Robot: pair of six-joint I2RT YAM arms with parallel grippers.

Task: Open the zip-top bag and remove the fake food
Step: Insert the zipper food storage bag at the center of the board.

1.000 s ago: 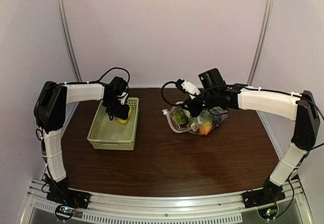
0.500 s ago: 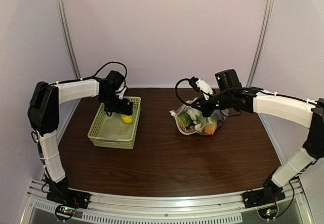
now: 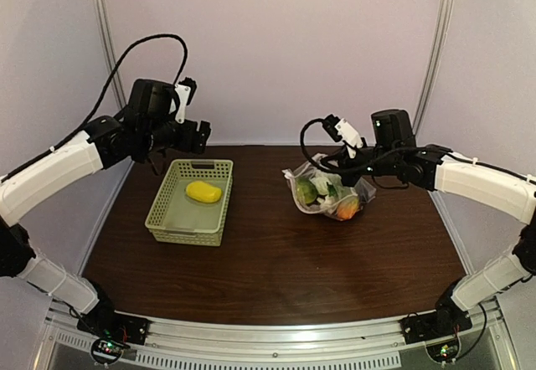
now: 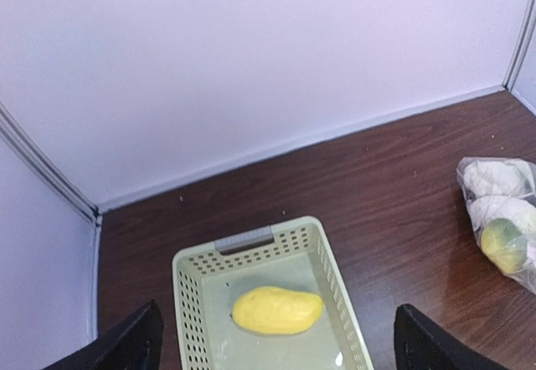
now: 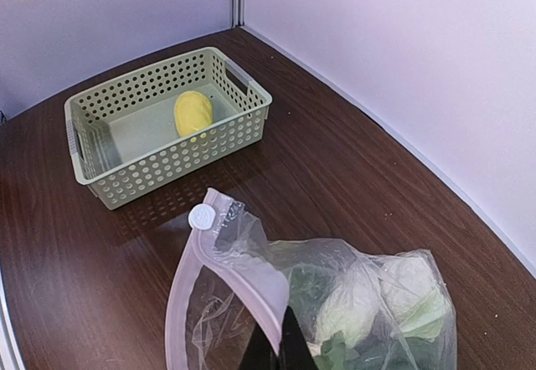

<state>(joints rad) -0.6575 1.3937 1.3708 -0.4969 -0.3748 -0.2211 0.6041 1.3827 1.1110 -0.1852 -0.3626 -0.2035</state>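
Top external view: the two arms work at opposite ends of the dark wooden table (image 3: 276,261), with the pale green lattice basket (image 3: 159,219) under the left arm. The left gripper (image 3: 199,134) hangs above the basket's far end, jaws spread wide and empty. One yellow piece (image 3: 203,192) of the fake food lies inside the basket.

The zip-top bag (image 3: 331,196) sits on the table well to the right of the basket, its mouth gaping toward it. The right gripper (image 5: 270,349) is clamped shut on the bag's rim, just by the pale zip strip (image 5: 180,303), which curls in an open loop. Inside the bag are a green piece (image 3: 306,192), an orange piece (image 3: 345,209) and whitish lumpy pieces (image 5: 394,286), spread through the bag, with the green piece nearest the basket.

The bag looks thin, crinkly and limp (likely to sag shut or slide if let go), so the stiffer zip strip seems the surest place to hold it. The toys look light, hard and smooth. They may roll or slip, and a pinch across a narrow middle would probably serve best. The mouth is open, but most of the food is not yet out.
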